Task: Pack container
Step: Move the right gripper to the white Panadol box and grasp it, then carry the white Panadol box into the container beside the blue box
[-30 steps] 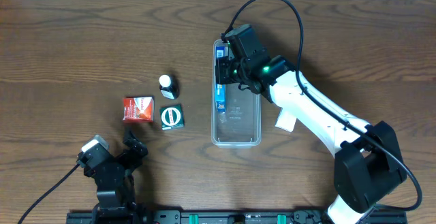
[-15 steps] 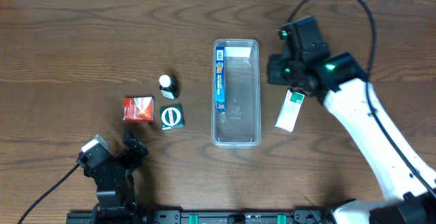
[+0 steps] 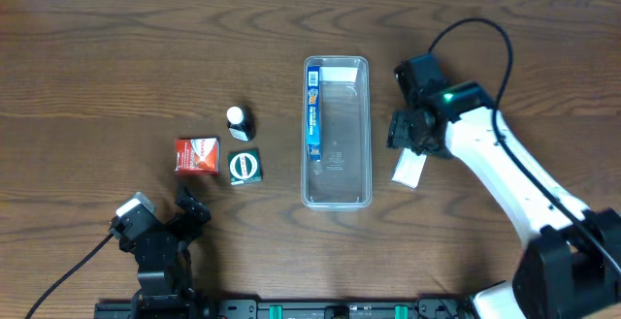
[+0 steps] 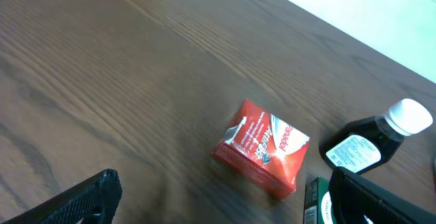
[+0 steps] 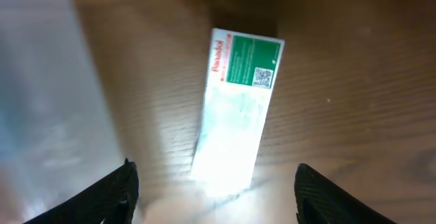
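Note:
The container (image 3: 367,135), a long clear tray with a white label (image 3: 337,73) at its far end, lies mid-table. A narrow blue box (image 3: 313,115) rests inside along its left wall. Just right of the tray lies a white and green box (image 3: 410,170). My right gripper (image 3: 406,137) hovers over that box's far end, open. In the right wrist view the box (image 5: 238,101) lies between and ahead of my spread right gripper (image 5: 214,190), untouched, with the tray wall (image 5: 41,101) at left. My left gripper (image 3: 186,207) stays open near the front edge.
A red box (image 3: 196,154), a green box with a round emblem (image 3: 245,166) and a small black bottle with a white cap (image 3: 239,121) sit left of the tray. The left wrist view shows the red box (image 4: 262,149), bottle (image 4: 368,146) and green box (image 4: 315,200) ahead of the left gripper (image 4: 225,203).
My right gripper left the tray's far end, swung right and came down over the white and green box, its jaws opening. The blue box stays in the tray. The left arm is still.

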Available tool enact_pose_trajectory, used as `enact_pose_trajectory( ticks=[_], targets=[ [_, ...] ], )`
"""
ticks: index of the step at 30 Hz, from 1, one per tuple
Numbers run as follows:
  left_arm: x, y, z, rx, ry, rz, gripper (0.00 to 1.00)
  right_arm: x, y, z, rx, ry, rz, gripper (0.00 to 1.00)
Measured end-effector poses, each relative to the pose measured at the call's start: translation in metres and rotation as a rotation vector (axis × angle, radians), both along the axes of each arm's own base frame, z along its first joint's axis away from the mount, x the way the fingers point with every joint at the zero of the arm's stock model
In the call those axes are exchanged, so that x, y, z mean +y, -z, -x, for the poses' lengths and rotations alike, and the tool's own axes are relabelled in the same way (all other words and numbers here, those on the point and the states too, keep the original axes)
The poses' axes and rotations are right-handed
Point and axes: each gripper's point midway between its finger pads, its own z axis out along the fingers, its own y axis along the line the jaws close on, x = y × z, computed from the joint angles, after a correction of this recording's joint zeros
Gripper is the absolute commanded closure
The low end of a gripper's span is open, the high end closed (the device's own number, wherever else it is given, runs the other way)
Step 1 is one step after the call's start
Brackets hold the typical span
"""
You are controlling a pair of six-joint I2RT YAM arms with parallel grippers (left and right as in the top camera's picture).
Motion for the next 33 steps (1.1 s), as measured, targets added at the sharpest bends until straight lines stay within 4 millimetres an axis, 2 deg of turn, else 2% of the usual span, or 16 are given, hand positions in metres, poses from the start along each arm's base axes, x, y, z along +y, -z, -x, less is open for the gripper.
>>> enact_pose_trajectory(
  ticks=[6,13,19,24,27,33],
  targets=[
    [0.0,0.0,0.0,0.0,0.0,0.0,0.02,-0.006,0.039,0.0,0.018,0.042,0.006,0.2],
    [0.0,0.0,0.0,0.0,0.0,0.0,0.02,-0.018,0.054,-0.009,-0.009,0.106,-0.014,0.22],
    [0.0,0.0,0.0,0.0,0.0,0.0,0.02,-0.024,0.074,-0.002,0.017,0.134,-0.012,0.27],
    [0.0,0.0,0.0,0.0,0.0,0.0,0.02,-0.023,0.079,0.001,0.026,0.141,-0.021,0.36],
    [0.0,0.0,0.0,0.0,0.0,0.0,0.02,-0.022,0.079,-0.001,0.02,0.141,-0.027,0.49],
    [0.0,0.0,0.0,0.0,0.0,0.0,0.02,-0.022,0.079,-0.001,0.02,0.126,-0.025,0.53]
  ],
)
